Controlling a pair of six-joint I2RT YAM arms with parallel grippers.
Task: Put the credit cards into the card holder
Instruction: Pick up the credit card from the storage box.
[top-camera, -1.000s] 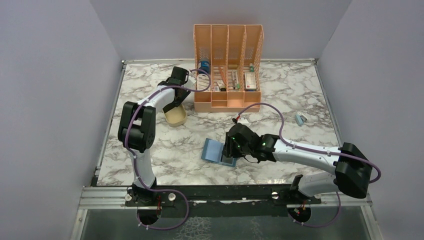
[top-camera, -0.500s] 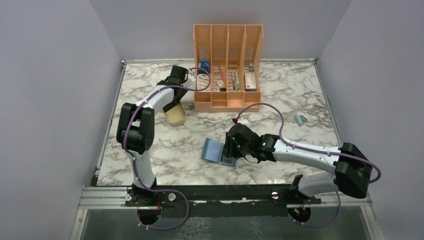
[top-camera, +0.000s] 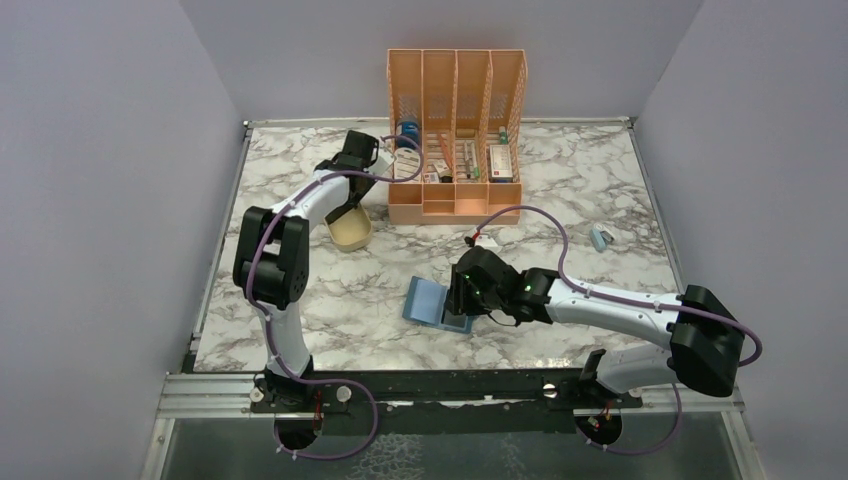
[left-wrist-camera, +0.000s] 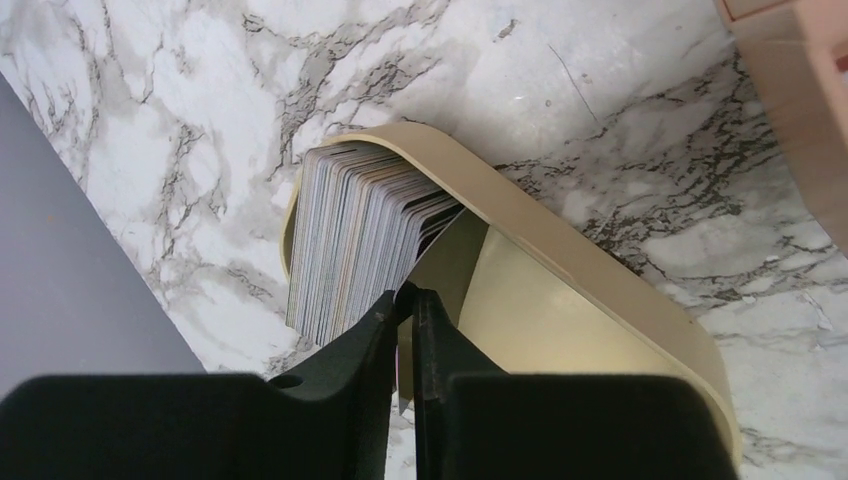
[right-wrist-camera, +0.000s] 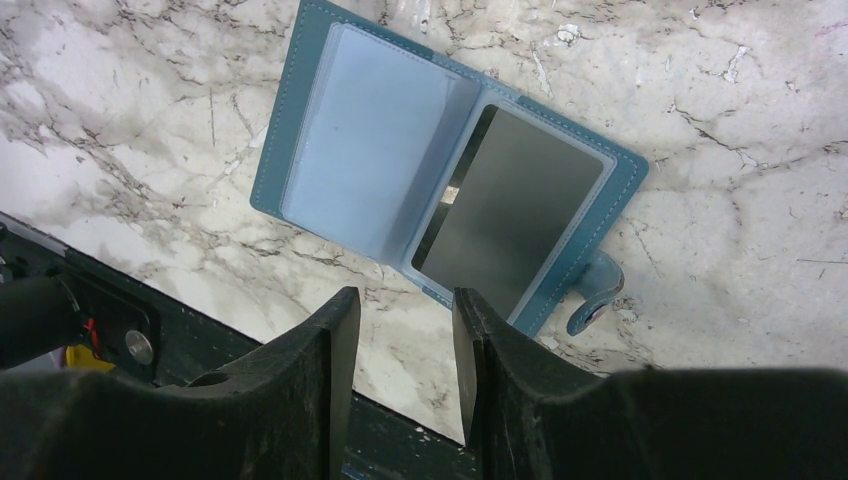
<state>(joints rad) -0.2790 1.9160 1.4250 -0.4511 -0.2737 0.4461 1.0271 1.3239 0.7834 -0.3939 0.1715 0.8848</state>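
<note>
**One card seated; next pick under way at the tray**

Progress: the card holder (right-wrist-camera: 370, 150) lies open flat on the surface (right-wrist-camera: 750, 150). One dark card (right-wrist-camera: 510, 220) sits in the pocket on the snap-tab side, and the other pocket looks empty. The rest of the credit cards (left-wrist-camera: 345, 240) stand on edge, packed at one end of the beige tray (left-wrist-camera: 600, 270). By my judgement most of your job is left.

Position: your left fingers (left-wrist-camera: 375, 330) are down in the tray. They are clenched to a thin slit on the edge of the outermost card (left-wrist-camera: 450, 255), which leans off the stack. The grip looks shallow. Your right fingers (right-wrist-camera: 330, 350) hang released over the holder's near edge, with nothing between them. Tray and holder sit well apart.
</note>
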